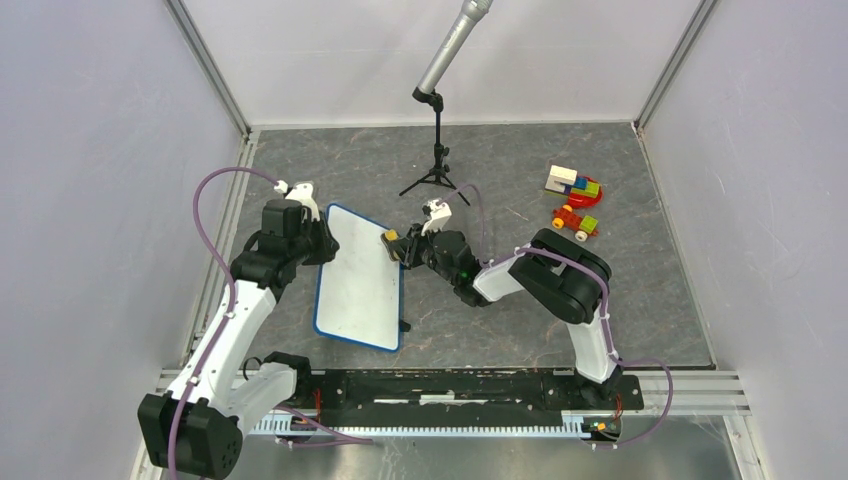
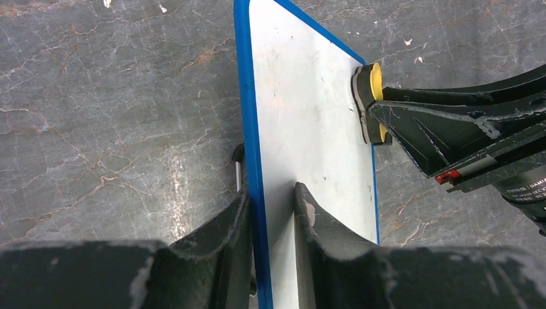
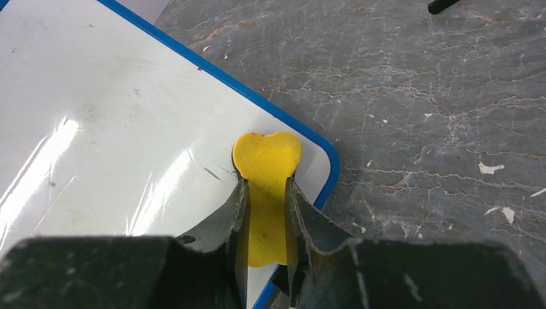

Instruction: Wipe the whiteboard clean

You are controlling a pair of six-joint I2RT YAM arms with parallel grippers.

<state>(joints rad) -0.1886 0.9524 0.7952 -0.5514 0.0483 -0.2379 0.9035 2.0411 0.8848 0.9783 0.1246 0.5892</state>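
Whiteboard: one whiteboard (image 1: 358,285), white with a thin blue rim and rounded corners, sits left of centre on the grey marbled worktop (image 1: 520,160), between the two arms.
Long axis: it runs from far to near, with the far end leaning a little right. One short edge faces the back wall and the other faces the arm bases.
Surface: white, with glare and a few faint grey specks.
Left gripper: the left gripper (image 2: 270,192) has its jaws pinched on the board's left long edge near the far corner. One finger lies on the white face and the other outside the blue rim.
Right gripper: the right gripper (image 3: 265,183) has its jaws clamped on the sides of one eraser (image 3: 267,154).
Eraser: yellow back and dark pad, with the pad touching the board at its far right corner, just inside the rim.
Clip: one small black clip (image 1: 403,325) shows on the right long edge, towards the near end.
Elsewhere: one microphone (image 1: 452,45) on a black tripod stands far centre. One stack of toy blocks (image 1: 572,183) and one small wheeled toy (image 1: 575,222) lie far right, well apart from the board.
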